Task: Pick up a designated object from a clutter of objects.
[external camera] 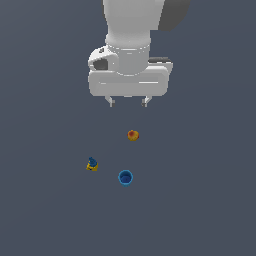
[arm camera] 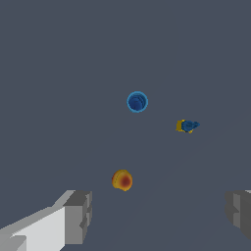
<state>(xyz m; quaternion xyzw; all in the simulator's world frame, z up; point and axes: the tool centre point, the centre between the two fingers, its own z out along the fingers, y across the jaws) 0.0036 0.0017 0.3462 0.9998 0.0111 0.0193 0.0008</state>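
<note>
Item 1, white two-fingered gripper (external camera: pixel 128 102): held above the plain dark grey floor (external camera: pixel 45 210), jaws spread wide and holding nothing. The exterior view shows the whole white hand body and the arm link above it, with only the two short finger tips poking out below. The wrist view shows just the two grey finger pads (arm camera: pixel 78 216) at the frame corners, with a broad gap of bare floor between them.

Item 2, small bright blue round-rimmed cup (external camera: pixel 125 177): the designated object, standing upright on the floor with its mouth up, apart from the other pieces and well clear of the gripper. The wrist view (arm camera: pixel 137 102) looks straight down into its darker blue inside; the exterior view shows a little of its side wall as well.

Item 3, orange-yellow ball with a red spot (external camera: pixel 132 135): lies on the floor between the gripper and the cup in the exterior view, the nearest piece to the fingers. In the wrist view (arm camera: pixel 122 180) it sits close by one pad, inside the gap, touching nothing.

Item 4, small blue-and-yellow piece (external camera: pixel 92 164): toward the exterior view's left of the cup, near it but not touching. Its shape is too small to make out; the wrist view (arm camera: pixel 187 126) shows it longish, yellow at one end.

Room: open floor on every side of the cup, no walls or edges in either view.
</note>
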